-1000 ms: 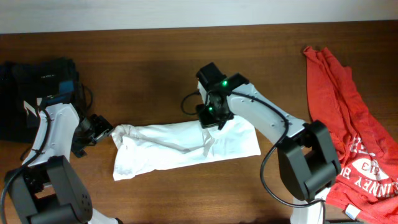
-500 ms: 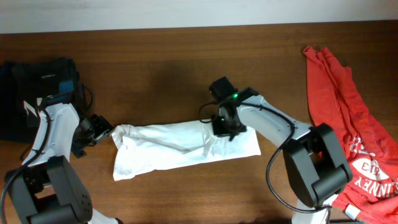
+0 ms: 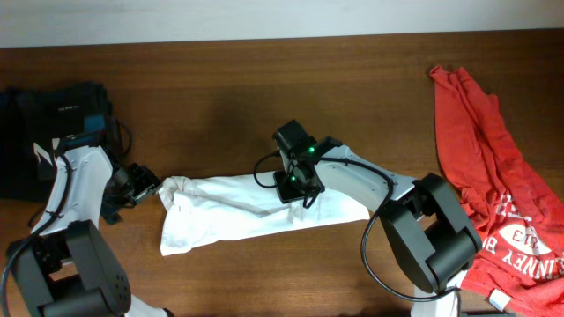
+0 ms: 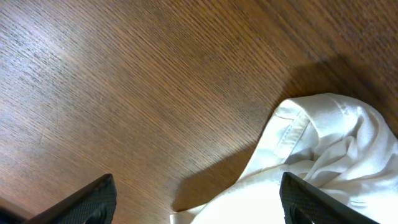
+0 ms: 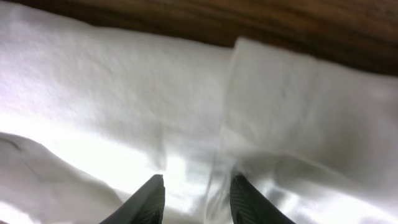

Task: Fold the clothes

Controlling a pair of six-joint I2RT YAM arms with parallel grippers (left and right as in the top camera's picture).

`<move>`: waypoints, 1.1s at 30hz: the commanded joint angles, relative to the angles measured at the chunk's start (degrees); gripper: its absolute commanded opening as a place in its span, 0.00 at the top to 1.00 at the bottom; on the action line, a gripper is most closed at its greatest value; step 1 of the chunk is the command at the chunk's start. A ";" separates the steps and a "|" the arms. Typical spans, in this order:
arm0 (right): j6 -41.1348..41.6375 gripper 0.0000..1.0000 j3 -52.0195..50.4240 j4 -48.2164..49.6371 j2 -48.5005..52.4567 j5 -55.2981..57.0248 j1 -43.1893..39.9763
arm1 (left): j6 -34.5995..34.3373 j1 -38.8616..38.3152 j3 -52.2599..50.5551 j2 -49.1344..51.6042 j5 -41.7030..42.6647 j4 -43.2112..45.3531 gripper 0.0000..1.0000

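Note:
The white T-shirt (image 3: pixel 229 211) lies on the wooden table as a long, crumpled, folded strip; its graphic is hidden. My left gripper (image 3: pixel 141 182) is open and empty, just left of the shirt's left end, which shows in the left wrist view (image 4: pixel 323 143) between and beyond the fingers (image 4: pixel 199 211). My right gripper (image 3: pixel 295 183) is down on the middle of the shirt near its upper edge. In the right wrist view its fingers (image 5: pixel 199 202) are a little apart, resting on the white cloth (image 5: pixel 124 93) with a ridge of fabric between them.
A red shirt (image 3: pixel 493 176) with white print lies spread at the right edge of the table. A black shirt and dark items (image 3: pixel 44 123) sit at the far left. Bare wood (image 3: pixel 220 97) lies behind the white shirt.
My right gripper slid right along the shirt's upper edge, then back left and slightly down onto the cloth. The left arm has not moved.

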 commanded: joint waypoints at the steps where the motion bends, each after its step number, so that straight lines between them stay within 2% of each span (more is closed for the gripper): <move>1: -1.44 0.59 5.46 -6.36 -4.70 5.40 0.17 | 2.10 0.31 0.55 -0.35 0.07 -0.11 0.08; 5: -1.44 0.51 11.65 -18.21 -13.18 12.17 -2.27 | 10.08 0.31 0.50 -0.22 4.02 0.46 0.01; 10: -1.40 0.50 11.72 -26.82 -16.20 12.15 -8.35 | 18.95 0.28 0.46 3.93 11.93 2.38 0.01; 15: -1.42 0.51 11.67 -29.03 -16.20 12.15 -12.15 | 30.64 0.28 0.46 13.42 28.65 3.87 0.01; 20: -1.57 0.50 11.58 -29.00 -16.13 12.20 -12.52 | 32.15 0.24 0.46 21.99 30.67 2.60 0.02; 23: -1.57 0.50 11.56 -28.98 -16.09 12.70 -12.52 | 32.52 0.24 0.46 22.56 30.86 -1.68 0.16; 26: -1.57 0.50 11.56 -28.65 -15.96 13.05 -12.52 | 32.52 0.24 0.46 22.56 29.49 -5.60 0.17; 28: -1.57 0.50 11.56 -28.57 -15.96 13.05 -12.52 | 32.52 0.24 0.46 22.56 29.38 -5.29 0.23; 31: -1.57 0.50 11.56 -28.57 -15.96 13.07 -12.52 | 32.59 -0.61 0.46 22.56 29.40 -3.02 0.55; 33: -2.08 0.50 11.56 -28.59 -15.96 13.53 -12.52 | 32.59 -1.55 0.48 22.56 29.38 -1.05 0.73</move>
